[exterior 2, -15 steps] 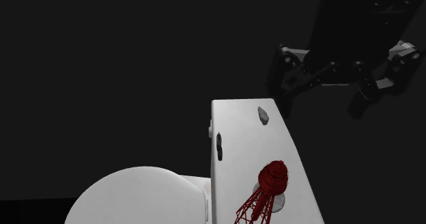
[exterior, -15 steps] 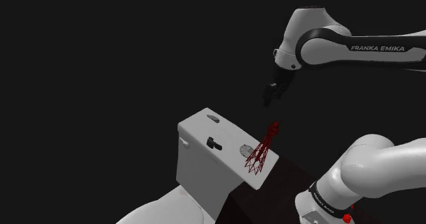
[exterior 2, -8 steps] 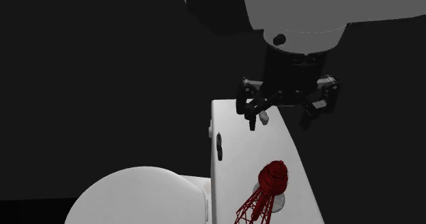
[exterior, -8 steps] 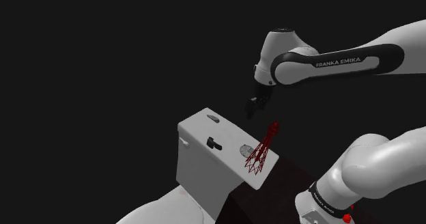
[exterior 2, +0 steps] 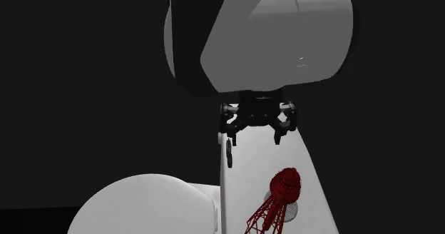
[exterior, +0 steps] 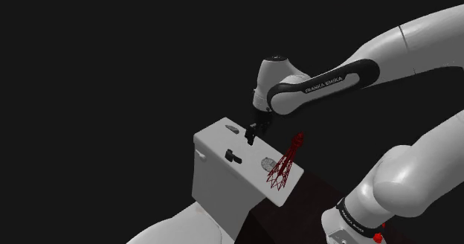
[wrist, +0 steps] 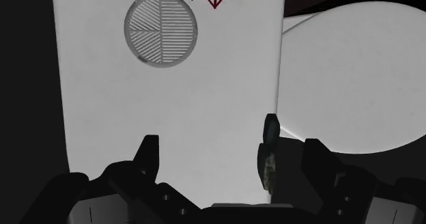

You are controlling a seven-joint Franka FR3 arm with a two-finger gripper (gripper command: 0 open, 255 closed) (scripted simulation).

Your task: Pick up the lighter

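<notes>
**Finding 1, end effector.** My gripper (exterior 2: 255, 135) is spread wide and holds nothing. In the second exterior view it sits at frame centre, under my white wrist housing. In the shoulder view it sits just above centre, over the far part of the white tank lid (exterior: 216, 140).

**Finding 2, target.** I take the small dark elongated item on the lid to be the lighter (wrist: 270, 154). It lies close against the lid's long edge, on the side facing the toilet bowl (wrist: 355, 72). In the shoulder view it is just below and left of my gripper. In the second exterior view it is just under the left-hand finger.

**Finding 3, governing relation.** In the wrist view the lighter stands between my fingers (wrist: 147, 153), off-centre and much nearer the bowl-side finger. Neither finger appears to touch it. Its long axis runs along the lid's edge, crosswise to the line joining my fingertips, so the jaws would close across its narrow width.

**Judgement.** The approach is nearly complete. I need a small sideways shift toward the bowl edge, then a descent. The main risk is nudging the lighter off that edge.

**Other items.**
- A round ribbed disc (wrist: 162, 29) and a red wire-frame object (exterior: 286, 164) sit further along the lid, well apart from the lighter.
- A small grey piece (exterior: 232, 128) lies at the lid's far end.
</notes>
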